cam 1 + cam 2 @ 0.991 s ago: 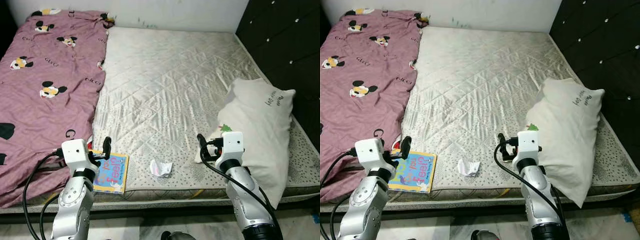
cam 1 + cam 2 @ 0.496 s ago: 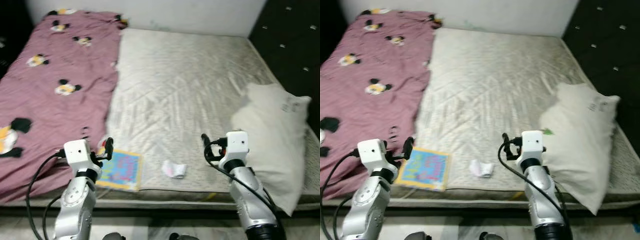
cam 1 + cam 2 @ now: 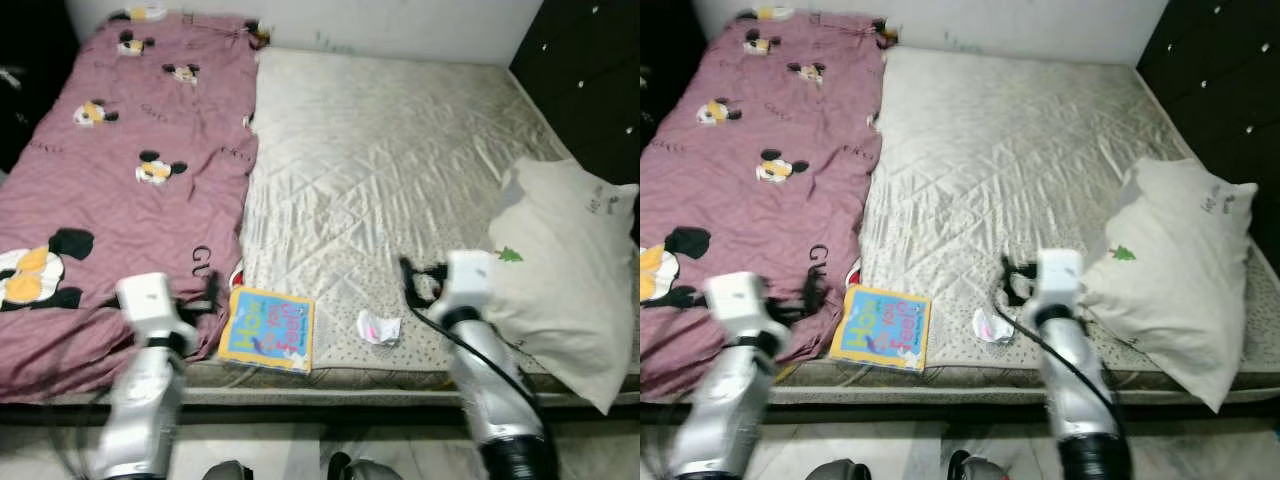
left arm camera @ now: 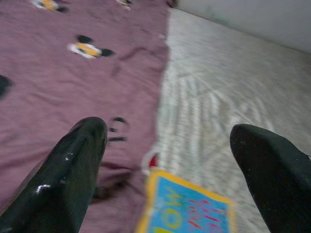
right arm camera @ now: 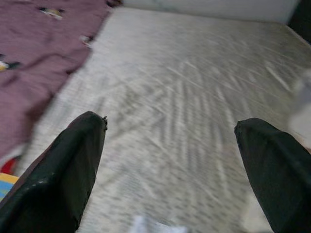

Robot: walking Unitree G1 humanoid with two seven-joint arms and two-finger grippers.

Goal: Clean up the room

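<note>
A colourful children's book [image 3: 268, 328] lies flat at the mattress's near edge, beside the hem of the pink cartoon-mouse blanket [image 3: 120, 190]. A crumpled white paper scrap [image 3: 379, 326] sits to its right. My left gripper [image 4: 167, 128] hovers open and empty just left of the book [image 4: 189, 218], over the blanket's edge. Over the mattress [image 5: 184, 97], between the scrap and the white pillow [image 3: 565, 270], my right gripper [image 5: 171, 122] hangs open and empty. Both arms look blurred in the eye views.
The bare quilted mattress [image 3: 400, 150] stretches to the white wall at the back. A dark studded headboard [image 3: 590, 80] rises on the right behind the pillow. A strip of tiled floor [image 3: 300, 455] runs along the bed's near side.
The camera has shifted left, so the bed, book, scrap and pillow sit further right in the picture. Both grippers stay open and empty in much the same pose.
</note>
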